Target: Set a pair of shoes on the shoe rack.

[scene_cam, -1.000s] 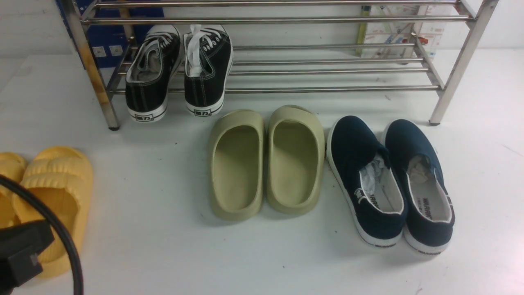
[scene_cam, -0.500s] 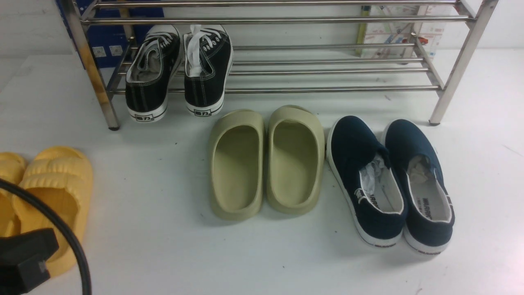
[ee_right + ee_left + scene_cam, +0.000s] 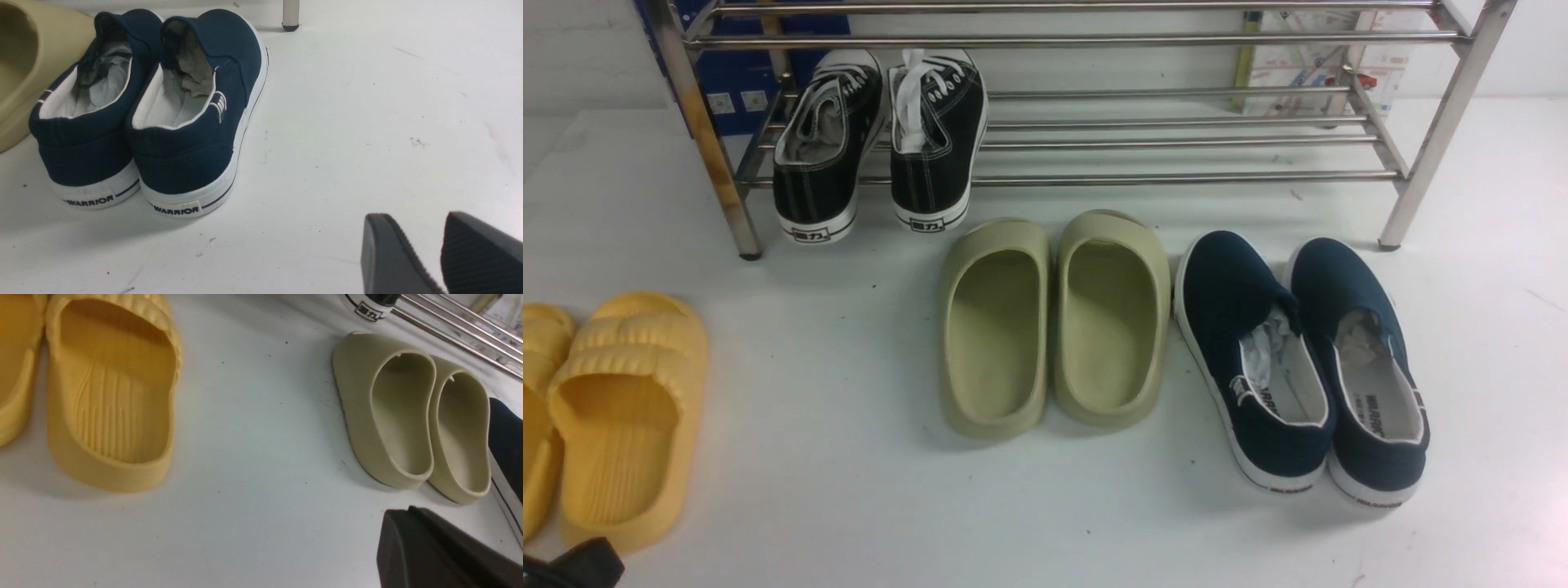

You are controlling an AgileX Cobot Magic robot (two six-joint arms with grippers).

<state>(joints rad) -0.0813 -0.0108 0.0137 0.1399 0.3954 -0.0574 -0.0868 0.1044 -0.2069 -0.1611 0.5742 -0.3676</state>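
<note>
The pair of shoes, two black lace-up sneakers (image 3: 825, 155) (image 3: 935, 143) with white soles, rests side by side at the left end of the shoe rack's (image 3: 1176, 175) lower shelf, heels toward me and overhanging the front bar. One heel label (image 3: 369, 306) shows in the left wrist view. My left gripper (image 3: 408, 510) is shut and empty, low over the table between the yellow slippers and the olive clogs. My right gripper (image 3: 416, 218) is open with nothing between its fingers, hovering to the right of the navy shoes. Only a black scrap of the left arm (image 3: 580, 567) shows in the front view.
Olive-green clogs (image 3: 1054, 327) sit in front of the rack's middle, with navy slip-ons (image 3: 1298, 367) to their right. Yellow slippers (image 3: 621, 408) lie at the near left. A blue box (image 3: 735, 82) and a printed carton (image 3: 1307, 65) stand behind the rack. One rack leg (image 3: 290, 16) stands beyond the navy pair.
The left arm and its black cable have dropped back toward the lower left corner of the front view, uncovering the yellow slippers. The shoes have not moved.
</note>
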